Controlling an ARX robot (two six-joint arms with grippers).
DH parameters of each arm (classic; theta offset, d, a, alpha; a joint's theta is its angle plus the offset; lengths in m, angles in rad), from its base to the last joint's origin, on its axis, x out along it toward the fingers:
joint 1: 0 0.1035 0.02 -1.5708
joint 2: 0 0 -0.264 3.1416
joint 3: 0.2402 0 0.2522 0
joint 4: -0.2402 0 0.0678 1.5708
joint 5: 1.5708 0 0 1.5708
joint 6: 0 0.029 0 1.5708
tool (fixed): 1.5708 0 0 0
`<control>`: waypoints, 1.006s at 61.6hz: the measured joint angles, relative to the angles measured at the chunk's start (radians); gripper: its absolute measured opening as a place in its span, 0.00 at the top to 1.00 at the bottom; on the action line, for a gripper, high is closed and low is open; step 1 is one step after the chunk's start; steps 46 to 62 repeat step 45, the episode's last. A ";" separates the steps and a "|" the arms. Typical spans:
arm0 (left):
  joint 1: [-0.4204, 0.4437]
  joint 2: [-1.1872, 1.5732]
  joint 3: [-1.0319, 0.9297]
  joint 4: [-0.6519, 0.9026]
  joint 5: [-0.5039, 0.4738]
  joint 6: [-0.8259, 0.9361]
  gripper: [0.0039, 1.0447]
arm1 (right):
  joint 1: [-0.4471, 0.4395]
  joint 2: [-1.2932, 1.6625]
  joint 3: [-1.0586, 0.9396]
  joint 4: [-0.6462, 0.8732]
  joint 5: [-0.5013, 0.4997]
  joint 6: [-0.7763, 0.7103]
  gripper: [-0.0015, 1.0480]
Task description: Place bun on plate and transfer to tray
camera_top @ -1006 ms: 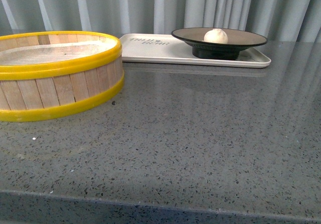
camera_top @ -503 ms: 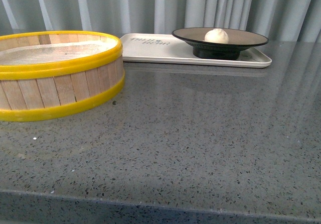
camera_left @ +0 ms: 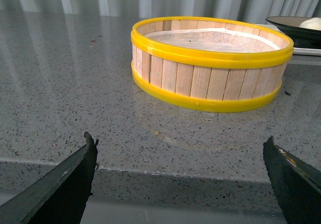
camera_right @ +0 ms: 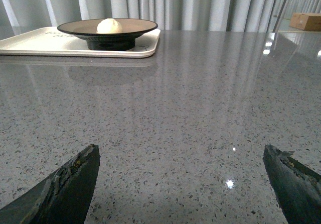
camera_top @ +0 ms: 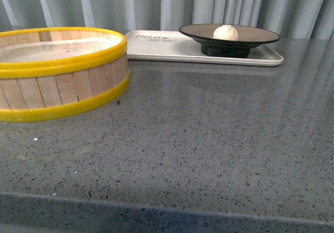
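Note:
The white bun rests in the middle of the beige, black-rimmed plate, and the plate stands on the right end of the cream tray at the back of the counter. The right wrist view shows the same bun, plate and tray far off. My right gripper is open over bare counter, well short of the tray. At the counter's near edge my left gripper is open and empty, facing the steamer basket. Neither arm appears in the front view.
A round wooden steamer basket with yellow rims stands at the left, also in the left wrist view. Grey curtains hang behind the speckled grey counter. A cardboard box sits far off beyond the counter.
The front view has shifted slightly: basket, tray and plate all sit a little higher in the picture. Bun, plate and tray keep the same places relative to one another.

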 joint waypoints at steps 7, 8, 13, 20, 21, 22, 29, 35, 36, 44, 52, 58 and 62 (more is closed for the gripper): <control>0.000 0.000 0.000 0.000 0.000 0.000 0.06 | 0.000 0.000 0.000 0.000 0.000 0.000 0.09; 0.000 0.000 0.000 0.000 0.000 0.000 0.06 | 0.000 0.000 0.000 0.000 0.000 0.000 0.08; 0.000 0.000 0.000 0.000 0.000 0.000 0.06 | 0.000 0.000 0.000 0.000 0.000 0.000 0.08; 0.000 0.000 0.000 0.000 0.000 0.000 0.06 | 0.000 0.000 0.000 0.000 0.000 0.000 0.08; 0.000 0.000 0.000 0.000 0.000 0.000 0.06 | 0.000 0.000 0.000 0.000 0.000 0.000 0.08; 0.000 0.000 0.000 0.000 0.000 0.000 0.06 | 0.000 0.000 0.000 0.000 0.000 0.000 0.08; 0.000 0.000 0.000 0.000 0.000 0.000 0.06 | 0.000 0.000 0.000 0.000 0.000 0.000 0.08; 0.000 0.000 0.000 0.000 0.000 0.000 0.06 | 0.000 0.000 0.000 0.000 0.000 0.000 0.08; 0.000 0.000 0.000 0.000 0.000 0.000 0.06 | 0.000 0.000 0.000 0.000 0.000 0.000 0.08; 0.000 0.000 0.000 0.000 0.000 0.000 0.06 | 0.000 0.000 0.000 0.000 0.000 0.000 0.08; 0.000 0.000 0.000 0.000 0.000 0.000 0.06 | 0.000 0.000 0.000 0.000 0.000 0.000 0.08; 0.000 0.000 0.000 0.000 0.000 0.000 0.06 | 0.000 0.000 0.000 0.000 0.000 0.000 0.08; 0.000 0.000 0.000 0.000 0.000 0.000 0.06 | 0.000 0.000 0.000 0.000 0.000 0.000 0.08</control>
